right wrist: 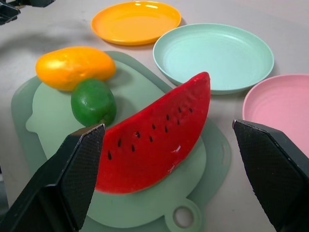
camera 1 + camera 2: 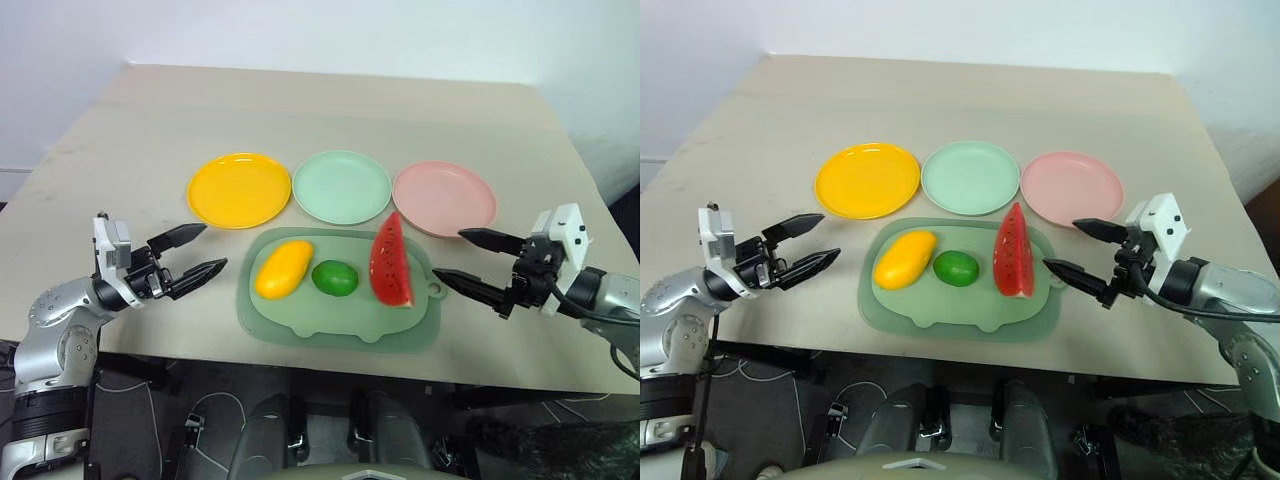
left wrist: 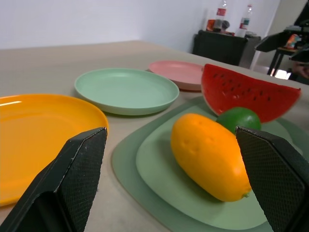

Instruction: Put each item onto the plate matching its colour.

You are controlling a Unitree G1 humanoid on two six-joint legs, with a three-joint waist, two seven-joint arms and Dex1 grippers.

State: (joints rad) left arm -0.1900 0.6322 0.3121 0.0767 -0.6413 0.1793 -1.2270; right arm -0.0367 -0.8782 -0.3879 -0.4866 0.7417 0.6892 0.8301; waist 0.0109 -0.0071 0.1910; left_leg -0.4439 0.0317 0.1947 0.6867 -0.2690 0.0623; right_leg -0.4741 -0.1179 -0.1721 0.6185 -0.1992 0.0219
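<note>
Fingers wide on my left gripper [image 2: 203,254] and right gripper [image 2: 466,260], both empty; I should straddle mango [image 2: 283,269] squarely.

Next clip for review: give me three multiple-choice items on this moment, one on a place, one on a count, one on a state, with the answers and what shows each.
1. Where does the lime lie?
A. On the green plate
B. On the mat, between the mango and the watermelon slice
C. On the bare table

2. How many plates hold a fruit?
A. None
B. One
C. Three

3. How do the two grippers stand?
A. Both open, holding nothing
B. Left shut on the mango
C. Right shut on the watermelon slice

Answers:
1 B: it sits on the mat, with the mango on one side and the watermelon slice on the other.
2 A: the yellow plate, green plate and pink plate are bare.
3 A: the left gripper and right gripper hover beside the mat, fingers apart.
</note>
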